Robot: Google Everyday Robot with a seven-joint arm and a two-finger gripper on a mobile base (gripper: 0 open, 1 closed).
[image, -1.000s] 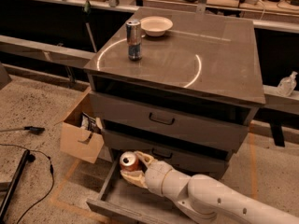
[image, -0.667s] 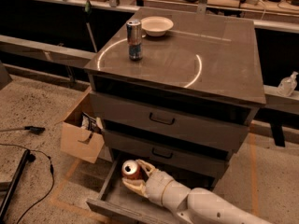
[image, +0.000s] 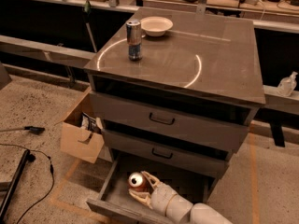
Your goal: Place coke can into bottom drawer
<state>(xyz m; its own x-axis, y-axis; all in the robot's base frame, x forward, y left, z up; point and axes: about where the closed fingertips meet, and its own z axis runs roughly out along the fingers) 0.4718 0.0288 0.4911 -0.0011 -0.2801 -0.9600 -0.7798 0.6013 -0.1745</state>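
Observation:
The coke can [image: 137, 181], red-orange with a silver top, is tilted inside the open bottom drawer [image: 105, 200] of the grey cabinet. My gripper [image: 141, 185] reaches in from the lower right, its pale fingers wrapped around the can, low over the drawer's flat floor. The white arm runs off the bottom edge of the view. I cannot tell whether the can rests on the drawer floor.
A taller silver-and-blue can [image: 134, 39] and a white bowl [image: 156, 25] stand on the cabinet top [image: 215, 55]. The two upper drawers are closed. An open cardboard box [image: 81, 132] sits left of the cabinet. Black cables and a pole lie on the floor at left.
The gripper with the can has moved down and a little further into the bottom drawer. Nothing else has moved.

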